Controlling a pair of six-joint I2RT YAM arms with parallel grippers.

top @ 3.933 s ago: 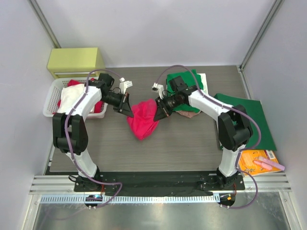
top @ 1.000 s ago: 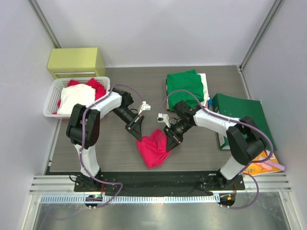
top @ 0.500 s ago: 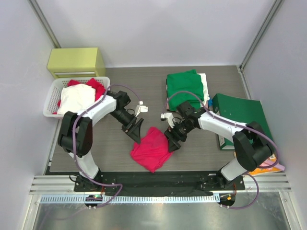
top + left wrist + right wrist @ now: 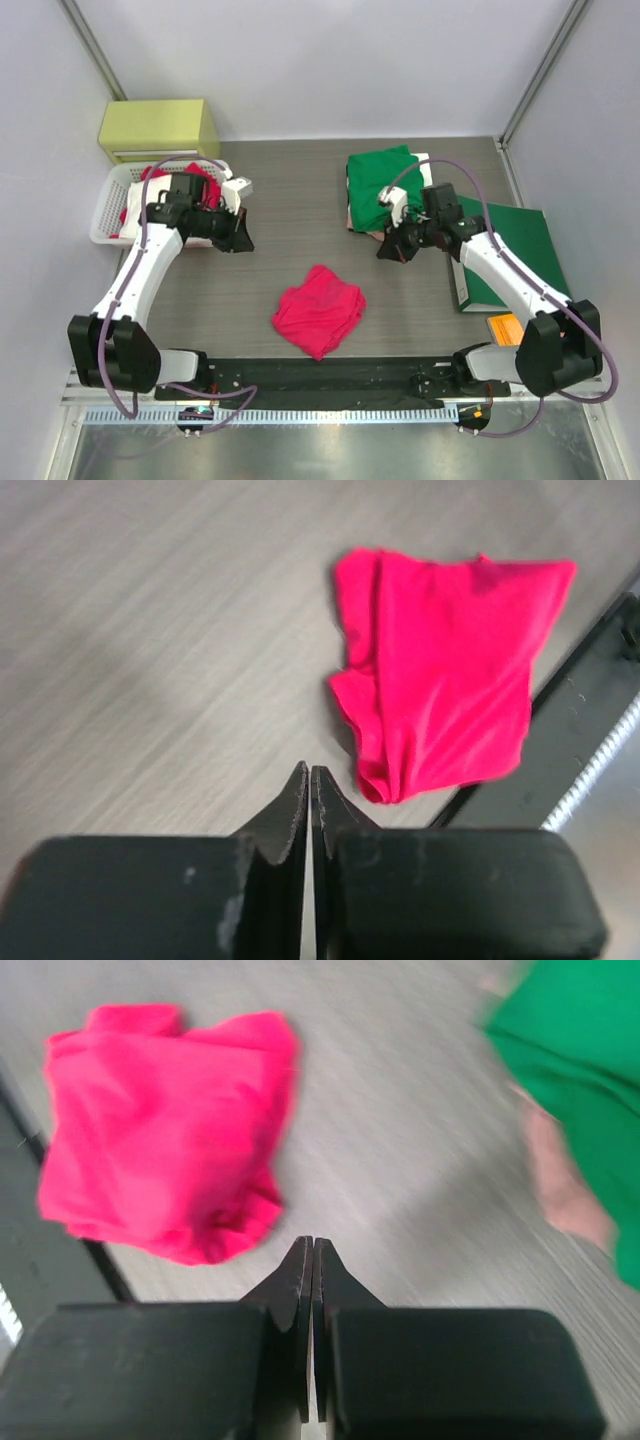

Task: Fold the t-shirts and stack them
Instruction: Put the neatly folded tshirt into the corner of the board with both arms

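A bright pinkish-red t-shirt point(image 4: 318, 309) lies crumpled on the table near the front edge, free of both grippers; it also shows in the left wrist view point(image 4: 440, 680) and the right wrist view point(image 4: 165, 1130). A folded green t-shirt point(image 4: 384, 181) lies at the back right on a pale beige-pink one point(image 4: 560, 1185). My left gripper point(image 4: 242, 240) is shut and empty, up and left of the red shirt. My right gripper point(image 4: 385, 253) is shut and empty, near the green shirt's front edge. Both pairs of fingertips point(image 4: 308, 775) point(image 4: 308, 1250) are closed together above bare table.
A white basket point(image 4: 105, 215) with red and white clothes stands at the left, a yellow box point(image 4: 158, 128) behind it. A flat dark-green folder point(image 4: 510, 240) lies at the right, an orange packet point(image 4: 505, 330) near it. A black rail point(image 4: 330, 375) runs along the front.
Both grippers let go of the red shirt, which now lies on the table near the front. The left arm drew back towards the basket, the right arm towards the green shirt.
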